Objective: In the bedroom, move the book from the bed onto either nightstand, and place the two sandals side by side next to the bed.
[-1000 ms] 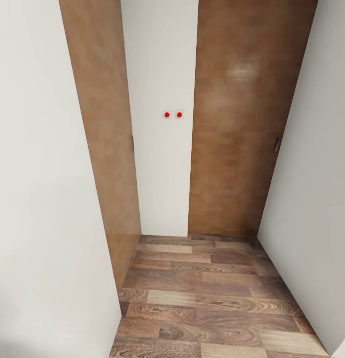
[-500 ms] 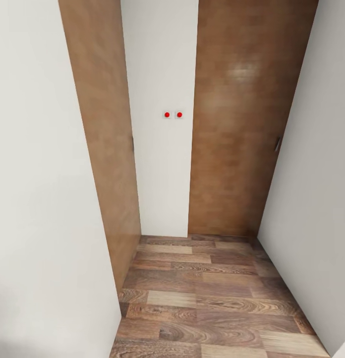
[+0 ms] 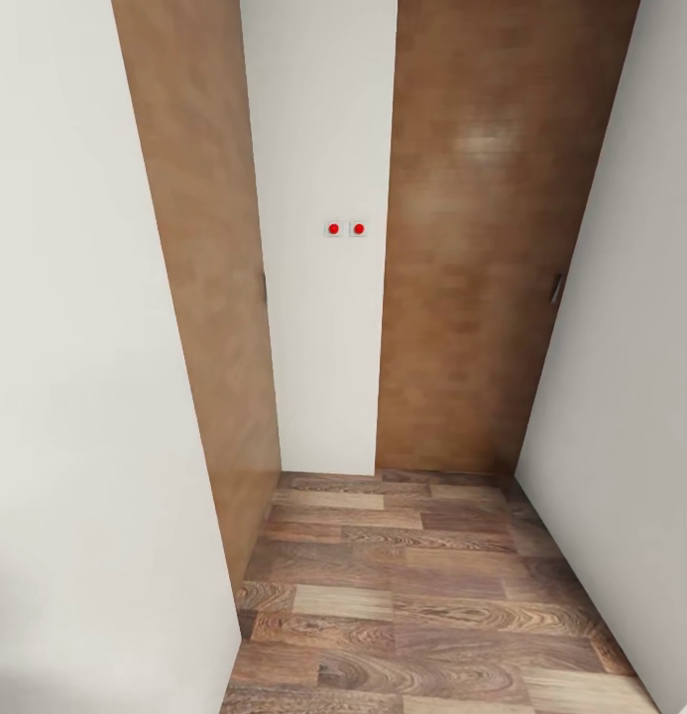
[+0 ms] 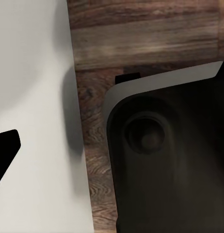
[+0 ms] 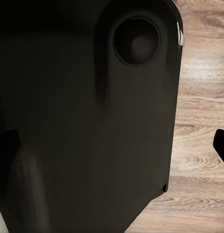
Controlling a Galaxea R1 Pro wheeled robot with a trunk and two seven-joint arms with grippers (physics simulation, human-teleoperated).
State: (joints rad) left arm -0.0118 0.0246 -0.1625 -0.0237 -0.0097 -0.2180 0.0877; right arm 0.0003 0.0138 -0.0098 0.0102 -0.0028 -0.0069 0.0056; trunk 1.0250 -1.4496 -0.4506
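Two brown wooden doors [image 3: 477, 248] stand ahead of you in the head view, one facing you on the right and one seen edge-on along the left [image 3: 209, 278], with a narrow strip of white wall [image 3: 318, 327] between them carrying two small red-dotted switches [image 3: 346, 229]. You are in a tight corridor with white walls on both sides and a wood-plank floor [image 3: 422, 595]; the book, bed, nightstands and sandals lie somewhere outside these pictures.

Both arms hang low beside the robot's dark, glossy base. Your left wrist camera looks down past that rounded black base shell [image 4: 170, 155] to the floor, with a white wall [image 4: 34, 97] close alongside. One black fingertip [image 4: 5, 153] of the left gripper cuts in at the edge, so whether it is spread or closed cannot be told.

Your right wrist camera shows the same black shell [image 5: 88, 111] over paler planks [image 5: 201, 121]. Dark fingertips [image 5: 221, 143] sit at opposite edges, so the right gripper [image 5: 114, 145] is spread wide with nothing held.
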